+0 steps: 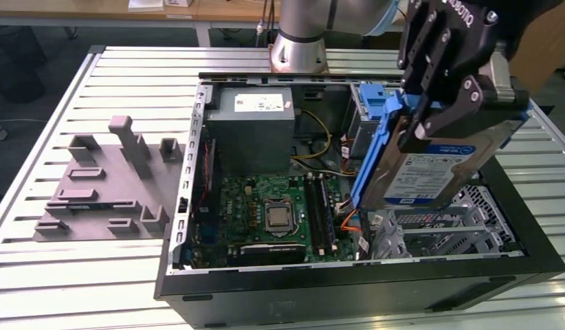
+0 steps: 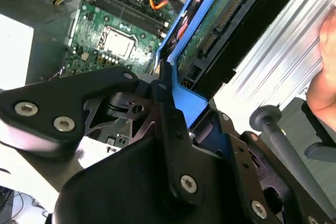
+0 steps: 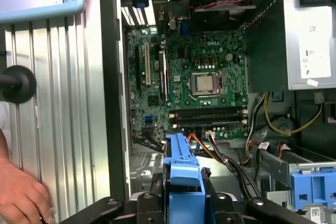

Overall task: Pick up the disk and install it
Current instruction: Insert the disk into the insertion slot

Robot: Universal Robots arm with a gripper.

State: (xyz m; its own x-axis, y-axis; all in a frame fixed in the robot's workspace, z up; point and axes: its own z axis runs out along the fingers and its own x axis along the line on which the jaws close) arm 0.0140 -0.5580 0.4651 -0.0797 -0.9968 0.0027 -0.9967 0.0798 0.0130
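The disk [image 1: 420, 175] is a silver drive with a white-and-blue label, framed by a blue carrier bracket [image 1: 370, 161]. It hangs tilted above the open computer case [image 1: 356, 278], on the exterior view's right, over the metal drive cage [image 1: 452, 227]. My black gripper [image 1: 429, 120] is shut on its upper end. In the second wrist view the disk's green circuit-board underside [image 2: 210, 30] and blue bracket [image 2: 186, 100] stick out from the gripper [image 2: 173, 108]. In the first wrist view the blue bracket [image 3: 182, 166] rises between the fingers [image 3: 152, 195] above the motherboard.
Inside the case lie a green motherboard [image 1: 273, 213], a grey power-supply box [image 1: 255, 127] and another blue carrier [image 1: 374, 103]. A grey fixture block [image 1: 108, 185] sits on the slatted table at the exterior view's left. A person's hand [image 3: 21, 192] rests on the table beside the case.
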